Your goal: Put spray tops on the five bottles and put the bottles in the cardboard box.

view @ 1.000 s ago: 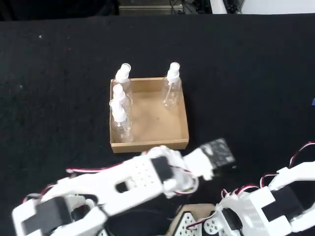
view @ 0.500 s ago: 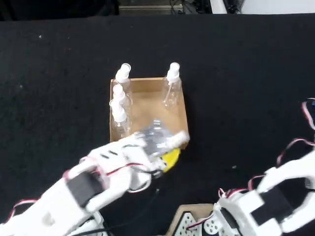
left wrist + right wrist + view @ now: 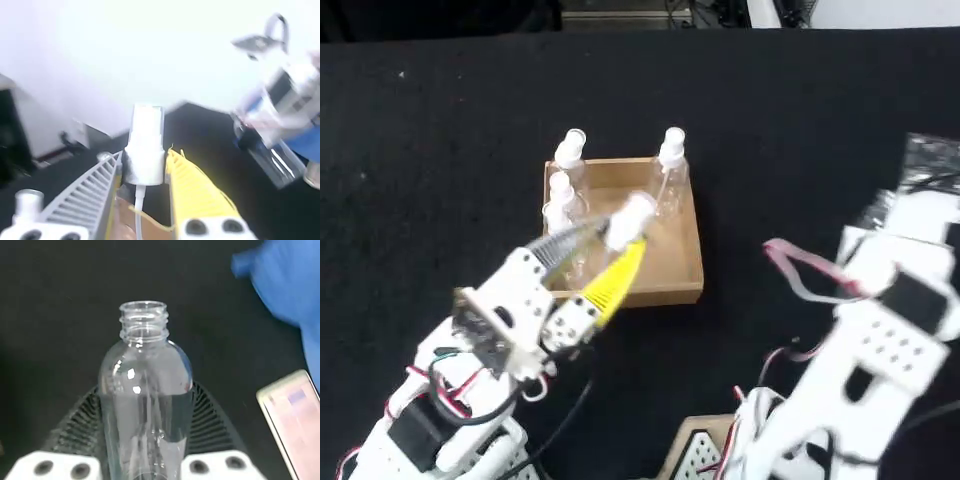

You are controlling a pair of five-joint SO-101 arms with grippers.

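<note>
The left claw (image 3: pixel 144 159), clenched on a spray top (image 3: pixel 145 125), swung over the cardboard box (image 3: pixel 686 272) as the right claw (image 3: pixel 145 407), gripping the uncapped bottle (image 3: pixel 145 365), rose for capping.

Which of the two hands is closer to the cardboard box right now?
Left. The left hand, gripping a spray top, is over the cardboard box; the right hand holds an uncapped bottle well off to the box's side.

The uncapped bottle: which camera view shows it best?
The right wrist view: the uncapped bottle fills the middle, held in the right pincer, with its threaded neck bare. The left wrist view shows it far off and blurred; in the high view it is a faint smear near the right edge.
</note>
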